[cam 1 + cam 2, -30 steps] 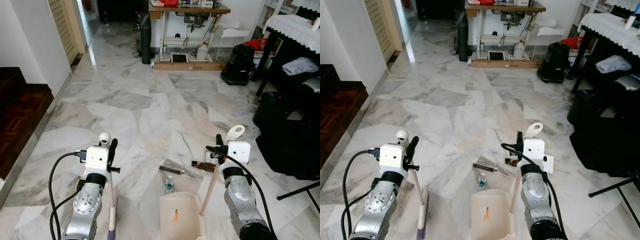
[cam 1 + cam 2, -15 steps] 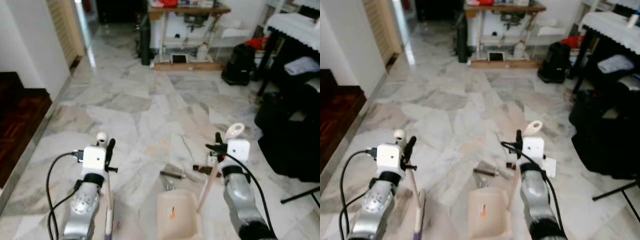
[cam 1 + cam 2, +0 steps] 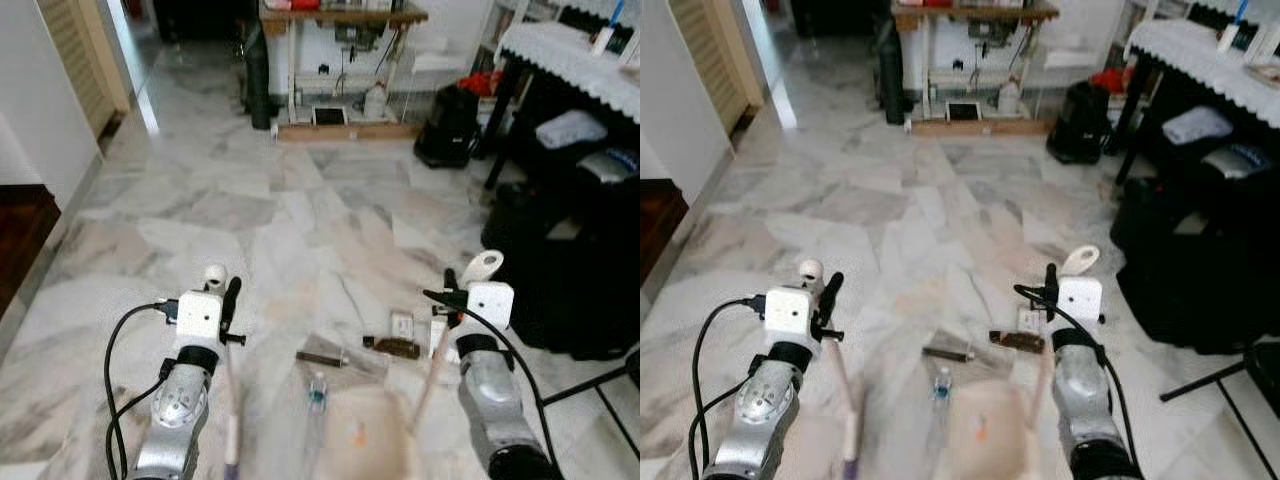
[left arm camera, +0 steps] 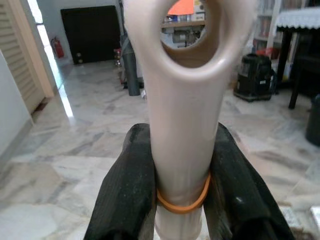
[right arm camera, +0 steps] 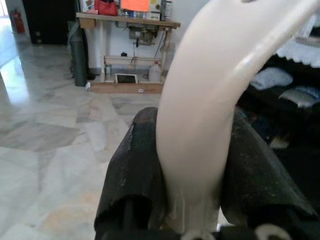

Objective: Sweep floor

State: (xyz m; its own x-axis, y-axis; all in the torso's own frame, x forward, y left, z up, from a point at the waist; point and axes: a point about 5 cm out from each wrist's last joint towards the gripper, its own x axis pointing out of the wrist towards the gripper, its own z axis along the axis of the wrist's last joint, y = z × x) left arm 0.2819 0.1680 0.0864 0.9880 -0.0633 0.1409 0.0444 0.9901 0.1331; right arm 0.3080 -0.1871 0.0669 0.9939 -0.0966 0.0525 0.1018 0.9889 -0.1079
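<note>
My left gripper (image 3: 228, 300) is shut on the cream broom handle (image 3: 232, 400), which slants down to the floor at my left. In the left wrist view both black fingers (image 4: 127, 190) clamp the handle (image 4: 182, 100) just below its hanging hole, where an orange rubber band circles it. My right gripper (image 3: 447, 295) is shut on the cream dustpan handle (image 3: 428, 375); the pan (image 3: 360, 440) rests blurred on the floor between my arms. Litter lies just ahead of the pan: a small plastic bottle (image 3: 316, 392), a dark stick (image 3: 320, 356), a brown bar (image 3: 397, 346) and a white card (image 3: 402, 323).
Black bags (image 3: 580, 270) and a black stand leg (image 3: 590, 385) crowd the right side, under a table with a white lace cloth (image 3: 570, 50). A workbench (image 3: 340, 15) and a black vacuum cleaner stand at the back. A dark wood step (image 3: 20, 220) lies far left.
The whole picture has shifted, so the camera has moved forward and turned a little right. The litter now lies nearer to my arms. Both grippers still hold their handles.
</note>
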